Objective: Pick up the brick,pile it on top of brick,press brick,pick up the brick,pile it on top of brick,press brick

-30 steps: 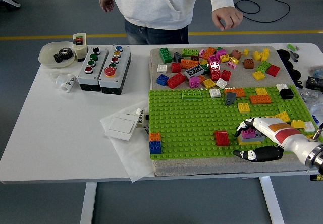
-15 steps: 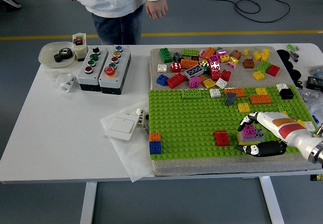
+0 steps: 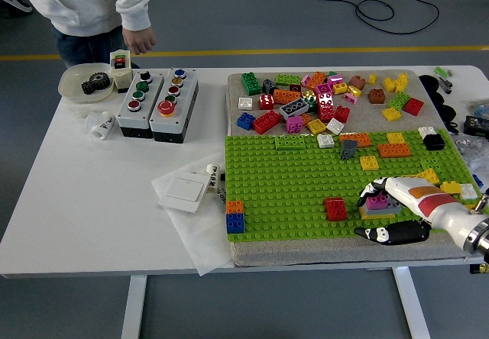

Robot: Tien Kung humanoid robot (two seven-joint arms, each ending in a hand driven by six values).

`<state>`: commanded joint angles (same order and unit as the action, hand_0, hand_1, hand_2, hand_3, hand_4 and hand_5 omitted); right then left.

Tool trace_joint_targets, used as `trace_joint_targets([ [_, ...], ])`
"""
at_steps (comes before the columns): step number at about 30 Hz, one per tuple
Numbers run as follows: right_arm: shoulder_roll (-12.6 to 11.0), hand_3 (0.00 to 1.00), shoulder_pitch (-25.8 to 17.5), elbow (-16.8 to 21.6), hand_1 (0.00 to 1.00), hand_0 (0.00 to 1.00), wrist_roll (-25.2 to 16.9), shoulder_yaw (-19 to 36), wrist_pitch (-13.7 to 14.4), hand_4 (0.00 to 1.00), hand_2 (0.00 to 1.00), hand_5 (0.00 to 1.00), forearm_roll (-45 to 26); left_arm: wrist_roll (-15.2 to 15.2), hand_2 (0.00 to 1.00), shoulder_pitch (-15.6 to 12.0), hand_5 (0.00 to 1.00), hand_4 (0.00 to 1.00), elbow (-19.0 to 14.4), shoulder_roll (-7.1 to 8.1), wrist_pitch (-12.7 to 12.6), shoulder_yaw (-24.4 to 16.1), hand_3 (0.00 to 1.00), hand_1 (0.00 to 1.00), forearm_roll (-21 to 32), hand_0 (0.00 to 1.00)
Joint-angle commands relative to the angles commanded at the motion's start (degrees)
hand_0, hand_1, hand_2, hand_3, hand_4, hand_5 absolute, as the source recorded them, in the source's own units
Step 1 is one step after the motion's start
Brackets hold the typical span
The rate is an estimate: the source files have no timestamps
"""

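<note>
My right robot hand is curled around a small stack of bricks, magenta on grey on yellow, fingers over its top and thumb along the near side. The stack sits on the green baseplate, right of a red brick. At the counter's far left, a shallow white bowl holds dark gears. A person's hand hangs beyond it.

White right hand with orange-red band, black thumb, black-tipped fingers, seemingly metal wrist
</note>
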<state>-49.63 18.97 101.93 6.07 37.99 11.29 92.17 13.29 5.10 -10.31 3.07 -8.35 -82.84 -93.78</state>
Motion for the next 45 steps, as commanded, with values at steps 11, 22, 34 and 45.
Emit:
trace_joint_targets([
  [11, 0.0, 0.565, -0.5, 0.0, 0.673, 0.691, -0.1, 0.5, 0.3, 0.878, 0.72, 0.506, 0.0, 0.0, 0.832, -0.2, 0.679, 0.649, 0.0, -0.08, 0.0, -0.5, 0.621, 0.794, -0.7, 0.762],
  [22, 0.0, 0.564, -0.5, 0.0, 0.673, 0.691, 0.0, 1.8, 0.2, 0.878, 0.719, 0.506, 0.2, -0.2, 0.832, -0.1, 0.677, 0.648, 0.0, 0.03, 0.0, 0.1, 0.621, 0.794, -0.1, 0.762],
  [34, 0.7, 0.565, -0.4, 0.0, 0.672, 0.691, -0.5, 0.6, 0.4, 0.878, 0.719, 0.506, -0.7, 0.0, 0.833, 0.0, 0.675, 0.648, 0.0, -0.03, 0.0, 0.6, 0.62, 0.795, 0.5, 0.762],
  [45, 1.1, 0.562, -0.5, 0.0, 0.672, 0.688, -0.7, 0.7, 0.4, 0.877, 0.719, 0.505, -1.0, -0.1, 0.833, 0.2, 0.676, 0.647, 0.0, 0.01, 0.0, 1.3, 0.62, 0.795, 1.5, 0.762],
])
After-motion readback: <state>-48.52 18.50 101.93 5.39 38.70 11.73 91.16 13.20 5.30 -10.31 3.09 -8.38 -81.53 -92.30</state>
